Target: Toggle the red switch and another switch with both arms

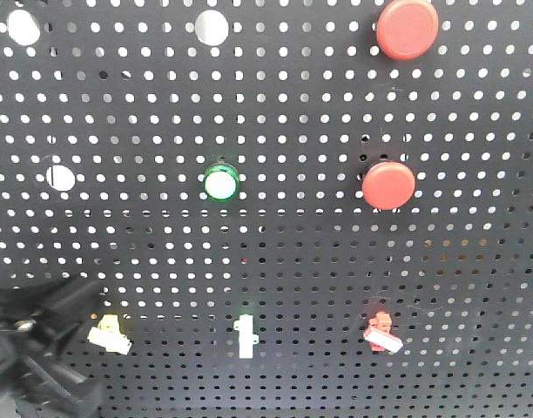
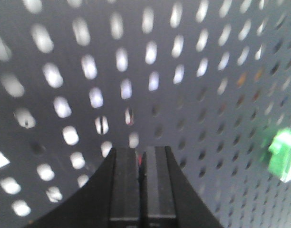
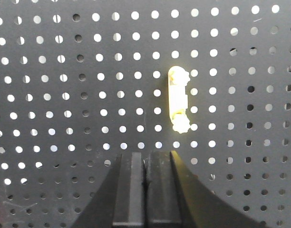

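pale yellow switch [image 3: 178,99] up and right of the right claw [image 3: 145,156], apart, jaws together

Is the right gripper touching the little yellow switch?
Apart. The right wrist view shows bare pegboard between the closed right gripper and the yellow switch above it.

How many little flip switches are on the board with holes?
3, all in the bottom row: a pale yellow switch on the left, a white-and-green switch in the middle, a red switch on the right. The black robot arm in the corner might hide more.
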You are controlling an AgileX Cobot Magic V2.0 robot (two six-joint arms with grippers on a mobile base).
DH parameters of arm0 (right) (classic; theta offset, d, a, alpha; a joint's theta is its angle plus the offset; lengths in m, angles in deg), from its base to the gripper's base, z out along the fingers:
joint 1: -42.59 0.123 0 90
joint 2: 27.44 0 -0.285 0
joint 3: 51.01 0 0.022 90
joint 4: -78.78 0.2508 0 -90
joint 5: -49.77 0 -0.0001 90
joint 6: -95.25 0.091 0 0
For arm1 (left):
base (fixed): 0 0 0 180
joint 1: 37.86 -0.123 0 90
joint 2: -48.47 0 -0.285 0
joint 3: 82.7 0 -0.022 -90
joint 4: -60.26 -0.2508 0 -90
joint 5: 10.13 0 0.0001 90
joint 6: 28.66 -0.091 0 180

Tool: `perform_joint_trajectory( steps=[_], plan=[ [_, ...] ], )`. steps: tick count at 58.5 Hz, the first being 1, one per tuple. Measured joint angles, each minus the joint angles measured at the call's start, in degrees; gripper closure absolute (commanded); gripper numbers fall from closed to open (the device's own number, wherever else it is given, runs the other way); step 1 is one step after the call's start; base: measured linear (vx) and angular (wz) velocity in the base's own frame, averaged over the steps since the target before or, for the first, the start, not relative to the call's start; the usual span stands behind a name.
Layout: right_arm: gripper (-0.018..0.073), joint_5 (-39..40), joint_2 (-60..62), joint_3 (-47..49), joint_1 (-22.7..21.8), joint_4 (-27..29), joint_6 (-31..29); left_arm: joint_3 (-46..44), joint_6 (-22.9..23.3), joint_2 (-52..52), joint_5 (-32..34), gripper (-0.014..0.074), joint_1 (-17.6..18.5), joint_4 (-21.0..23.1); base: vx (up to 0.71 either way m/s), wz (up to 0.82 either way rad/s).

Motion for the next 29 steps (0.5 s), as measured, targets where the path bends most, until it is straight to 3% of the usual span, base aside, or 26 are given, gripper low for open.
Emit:
perform_joint_trajectory(
  steps=[10,29],
  plan=[
    [0.0566,0.0,0.0,0.0,0.0,0.0,0.0,0.0,0.0,0.0,-3.1,0.0594,0.0,0.9,0.0,0.0],
    [0.0566,0.0,0.0,0.0,0.0,0.0,0.0,0.0,0.0,0.0,-9.6,0.0594,0.0,8.6,0.0,0.0]
  ],
)
